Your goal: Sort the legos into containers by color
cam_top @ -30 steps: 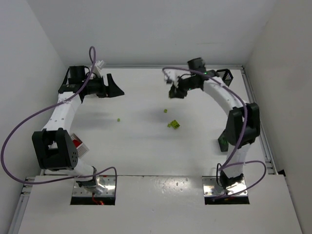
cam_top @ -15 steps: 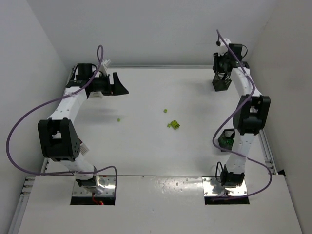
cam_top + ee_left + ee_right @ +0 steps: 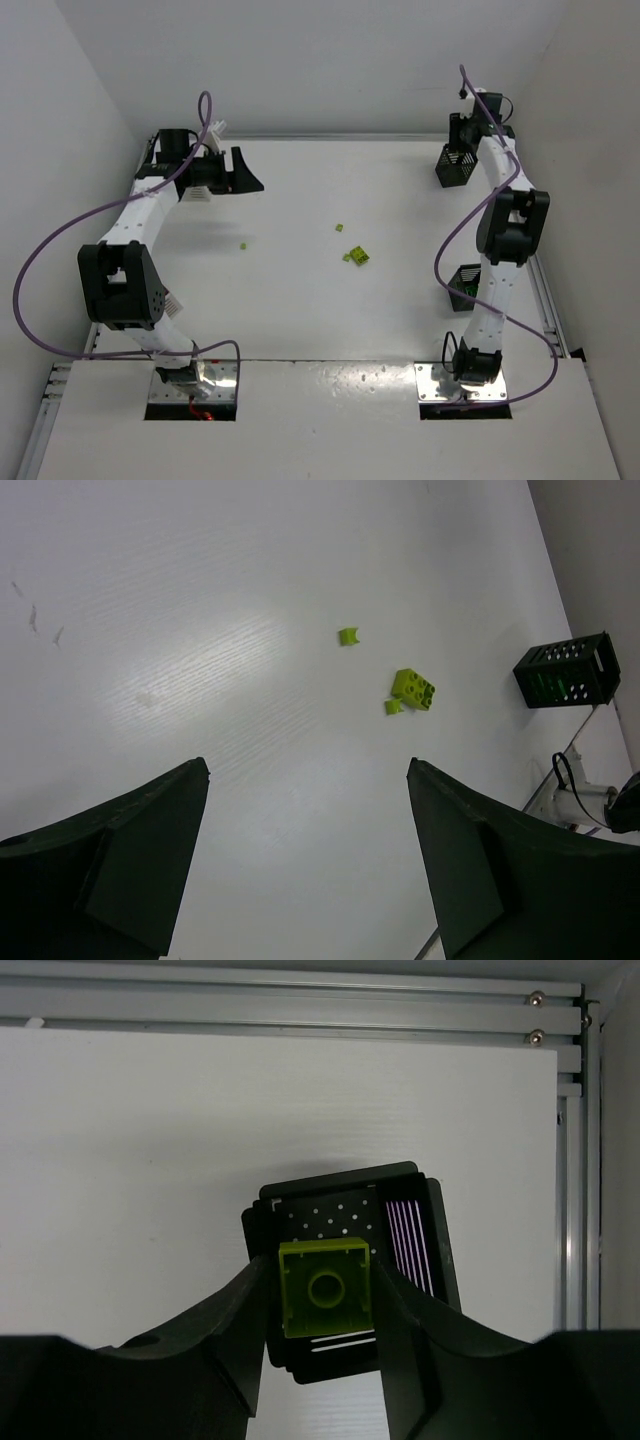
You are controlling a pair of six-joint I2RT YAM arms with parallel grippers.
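In the right wrist view a yellow-green lego (image 3: 324, 1288) sits pinched between my right gripper's (image 3: 322, 1268) two fingers, underside facing the camera. It hangs directly over a black slatted basket (image 3: 410, 1230), which stands at the table's far right corner (image 3: 452, 170); the right gripper (image 3: 462, 150) hovers above it. My left gripper (image 3: 252, 172) is open and empty at the far left, above bare table (image 3: 307, 765). On the table's middle lie a yellow-green clump (image 3: 356, 256) (image 3: 413, 688) and two small loose legos (image 3: 339, 228) (image 3: 243, 244).
A second black basket (image 3: 466, 285) (image 3: 565, 672) with green pieces inside stands beside the right arm's upright link. A white basket holding something red (image 3: 165, 298) peeks out behind the left arm. Aluminium rails (image 3: 300, 1000) and white walls bound the table's far and right edges.
My right arm has swung from the table's far middle to the far right corner and now holds the lego over the black basket. The left arm shifted slightly, its jaws still open.
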